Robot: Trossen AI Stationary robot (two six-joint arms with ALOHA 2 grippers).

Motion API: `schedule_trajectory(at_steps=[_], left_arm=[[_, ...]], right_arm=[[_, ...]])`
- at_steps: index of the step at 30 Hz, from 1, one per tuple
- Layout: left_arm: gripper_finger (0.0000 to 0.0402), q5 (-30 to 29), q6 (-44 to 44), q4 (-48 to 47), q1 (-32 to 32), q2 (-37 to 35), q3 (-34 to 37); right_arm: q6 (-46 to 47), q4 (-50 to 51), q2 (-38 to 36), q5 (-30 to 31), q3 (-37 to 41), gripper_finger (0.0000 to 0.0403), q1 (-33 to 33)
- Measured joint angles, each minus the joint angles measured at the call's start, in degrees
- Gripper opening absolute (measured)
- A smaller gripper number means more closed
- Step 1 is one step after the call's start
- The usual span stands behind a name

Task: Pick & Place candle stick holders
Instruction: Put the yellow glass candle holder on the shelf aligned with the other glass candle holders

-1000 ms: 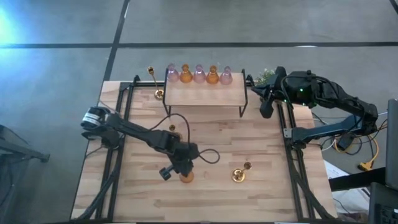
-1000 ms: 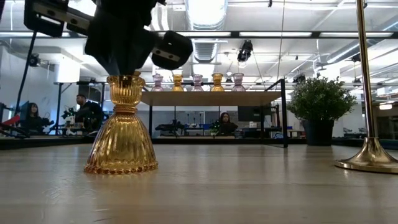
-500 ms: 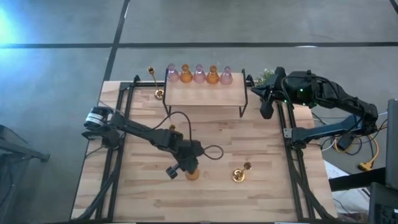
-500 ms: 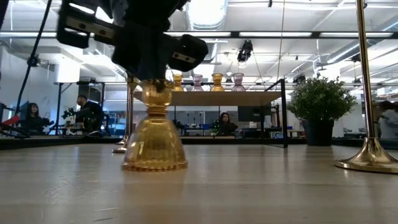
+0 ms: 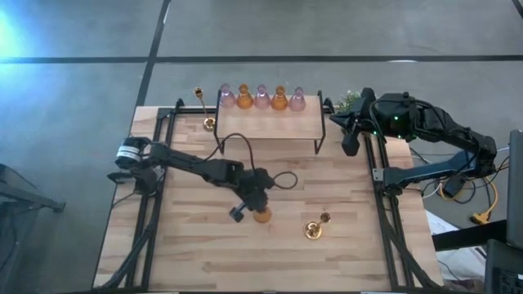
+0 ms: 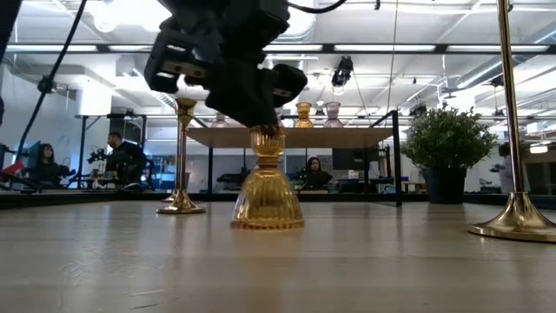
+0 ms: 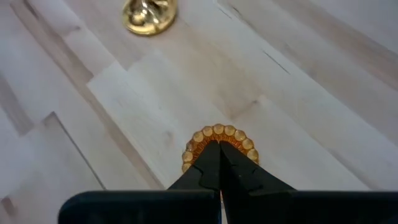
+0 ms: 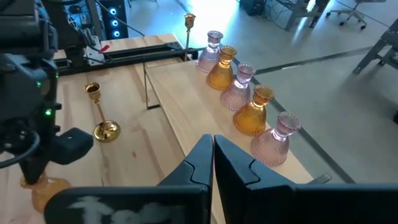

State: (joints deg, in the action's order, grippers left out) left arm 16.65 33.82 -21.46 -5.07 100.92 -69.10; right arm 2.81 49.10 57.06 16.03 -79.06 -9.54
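Nearest the front edge, a gold candlestick (image 5: 313, 229) stands on the table (image 5: 343, 253), just beside the amber glass holder (image 5: 261, 216) that the left gripper (image 5: 258, 204) pushes by its top with shut fingers at mid-table. Farther back, another gold candlestick (image 5: 208, 123) stands left of the raised shelf (image 5: 270, 126). Five amber and pink holders (image 5: 261, 98) line the shelf's far edge, and beside it the right gripper (image 5: 350, 145) hangs with fingers pressed together, near the potted plant (image 6: 446, 152).

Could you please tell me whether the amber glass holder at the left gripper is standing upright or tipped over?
Upright: in the low view the amber holder stands with its wide base flat on the table, neck up, and the left gripper shut, its fingertips at the holder's top opening.
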Motion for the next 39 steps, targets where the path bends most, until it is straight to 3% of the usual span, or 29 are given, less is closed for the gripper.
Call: schedule_trajectory(at_steps=[24, 39], left_arm=[[0.0000, 0.6, 1.2, 9.2, 5.0, 2.9, -0.1], [0.0000, -0.4, 3.4, 5.1, 6.3, 3.0, -11.1]], right_arm=[[1.7, -0.2, 0.0, 0.0, 0.0, 0.0008, 0.0], [2.2, -0.4, 0.0, 0.0, 0.0, 0.0008, 0.0]])
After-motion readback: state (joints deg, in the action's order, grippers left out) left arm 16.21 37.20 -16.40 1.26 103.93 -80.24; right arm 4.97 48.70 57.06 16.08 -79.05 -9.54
